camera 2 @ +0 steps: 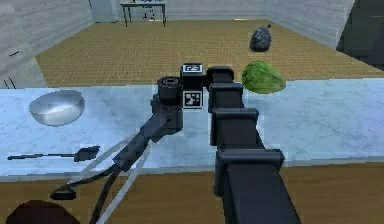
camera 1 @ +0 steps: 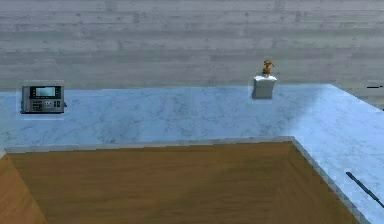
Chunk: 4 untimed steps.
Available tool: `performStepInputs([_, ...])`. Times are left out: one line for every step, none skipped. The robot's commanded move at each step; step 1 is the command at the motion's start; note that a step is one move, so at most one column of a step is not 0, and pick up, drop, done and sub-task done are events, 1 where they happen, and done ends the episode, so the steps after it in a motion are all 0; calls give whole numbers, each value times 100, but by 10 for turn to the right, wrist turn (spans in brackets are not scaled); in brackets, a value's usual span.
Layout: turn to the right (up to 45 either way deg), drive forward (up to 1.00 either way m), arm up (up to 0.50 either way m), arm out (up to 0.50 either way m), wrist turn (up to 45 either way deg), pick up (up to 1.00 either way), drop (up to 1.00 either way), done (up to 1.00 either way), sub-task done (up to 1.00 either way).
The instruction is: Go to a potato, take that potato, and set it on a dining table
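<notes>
a dark brown lump [camera 2: 40, 212], perhaps the potato, lies near the jaws' tips; i can't tell whether they hold anything.

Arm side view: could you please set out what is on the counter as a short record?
counter: pale marble
bowl: metal, toward the left
green thing: round, leafy, at the far edge, toward the right
utensil: dark, lying flat near the left edge
jaws: at lower left; whether they hold anything cannot be told
</notes>
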Motion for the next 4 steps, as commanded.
performStepInputs([0, 0, 0, -20, 0, 0, 0, 0, 0])
performStepInputs([450, 0, 0, 0, 0, 0, 0, 0, 0])
performStepInputs([450, 0, 0, 0, 0, 0, 0, 0, 0])
performStepInputs([450, 0, 0, 0, 0, 0, 0, 0, 0])
